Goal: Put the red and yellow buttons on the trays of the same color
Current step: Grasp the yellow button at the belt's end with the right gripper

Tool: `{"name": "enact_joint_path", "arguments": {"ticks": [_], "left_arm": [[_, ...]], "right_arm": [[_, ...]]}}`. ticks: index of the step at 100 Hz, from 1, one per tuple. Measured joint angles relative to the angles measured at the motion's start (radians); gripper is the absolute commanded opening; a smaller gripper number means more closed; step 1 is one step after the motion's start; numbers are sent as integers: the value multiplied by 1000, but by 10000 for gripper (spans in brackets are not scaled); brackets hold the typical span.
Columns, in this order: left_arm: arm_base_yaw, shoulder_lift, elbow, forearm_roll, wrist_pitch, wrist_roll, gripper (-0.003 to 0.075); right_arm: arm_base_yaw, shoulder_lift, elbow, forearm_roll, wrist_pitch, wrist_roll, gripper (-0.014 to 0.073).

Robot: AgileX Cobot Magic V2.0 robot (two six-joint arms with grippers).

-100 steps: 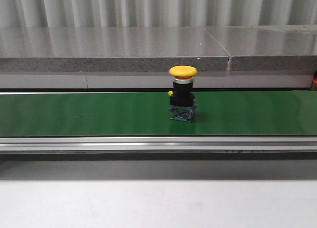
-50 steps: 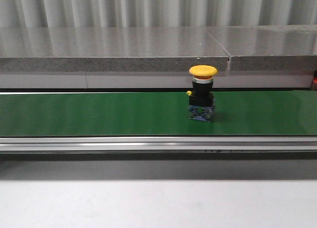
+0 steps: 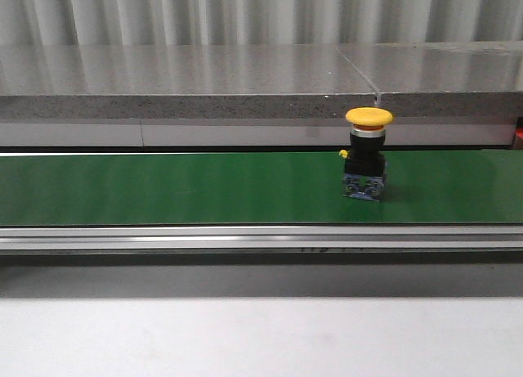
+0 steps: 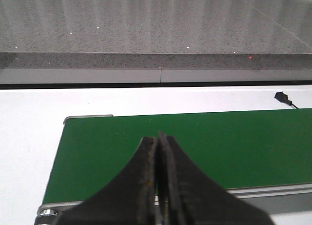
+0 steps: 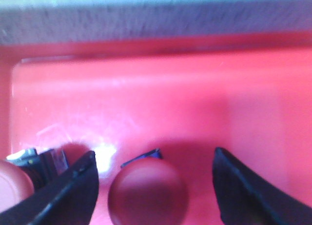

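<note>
Matt green conveyor belt (image 3: 163, 189), brushed-metal rail (image 3: 204, 238), polished speckled stone ledge (image 3: 188, 78); the red tray (image 5: 146, 98) looks like glossy plastic.

A long green conveyor belt (image 3: 163, 189) runs across in front of me, and along its near edge lies a metal side rail (image 3: 204, 238). Beyond the belt's far edge rises a speckled grey stone ledge (image 3: 180, 78), with corrugated metal sheeting (image 3: 245, 13) standing behind that ledge. On the near side of the belt's rail spreads a plain white tabletop (image 3: 245, 336).
</note>
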Motion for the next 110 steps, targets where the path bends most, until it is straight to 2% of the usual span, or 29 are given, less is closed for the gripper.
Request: {"name": "enact_joint_path", "arguments": {"ticks": [23,57,71,97,110], "left_arm": [[0,0,0,0,0,0,-20],[0,0,0,0,0,0,-20],[0,0,0,0,0,0,-20],[0,0,0,0,0,0,-20],[0,0,0,0,0,0,-20]], "right_arm": [[0,-104,-74,-8,100,0,499],[60,-288,-50,-8,290,0,499],[113,-377,77,-8,303,-9,499],[205,-614,445,-8,244,-17,499],[239,-729,580,1,228,-17,499]]}}
